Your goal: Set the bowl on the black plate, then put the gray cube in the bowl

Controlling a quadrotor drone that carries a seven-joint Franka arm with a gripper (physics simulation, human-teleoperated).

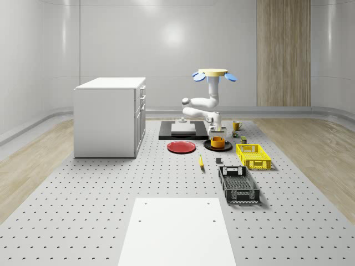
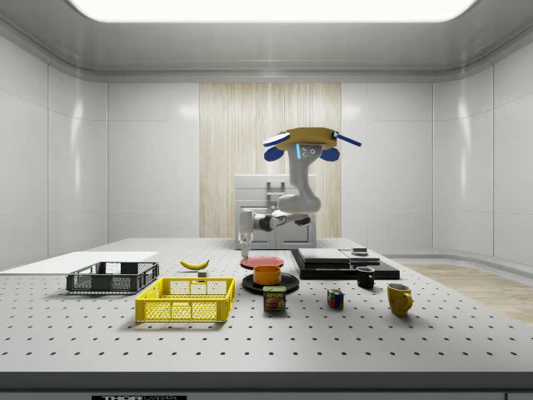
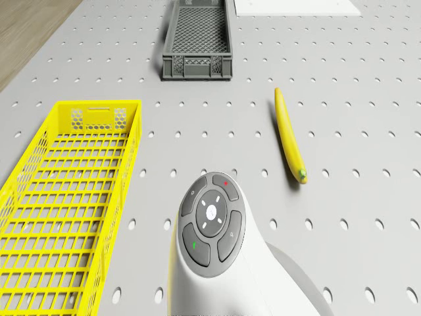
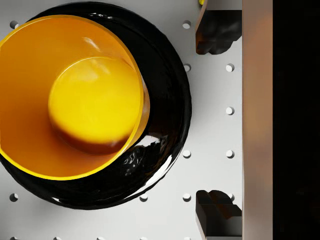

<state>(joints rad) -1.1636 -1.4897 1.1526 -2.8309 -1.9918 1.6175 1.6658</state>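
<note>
Orange and glossy, the round bowl (image 4: 75, 95) already sits on the shiny black plate (image 4: 165, 125), a little off the plate's centre, on the perforated grey counter (image 1: 111, 188). Above it the yellow-bodied, blue-rotored drone (image 1: 213, 74) hovers with nothing under it, over the back of the counter near the black slab (image 1: 183, 133). Its white jointed arm (image 1: 208, 105) bends down, and the jaws (image 4: 218, 120) hang just beside the plate's rim, spread wide and holding nothing. Beside the plate lies a flat red plate (image 1: 181, 147). Nearby I see a yellow mesh basket (image 3: 66, 197), a dark grey crate (image 3: 197, 43) and a yellow banana (image 3: 289, 135). Which small item is the gray cube I cannot tell.
</note>
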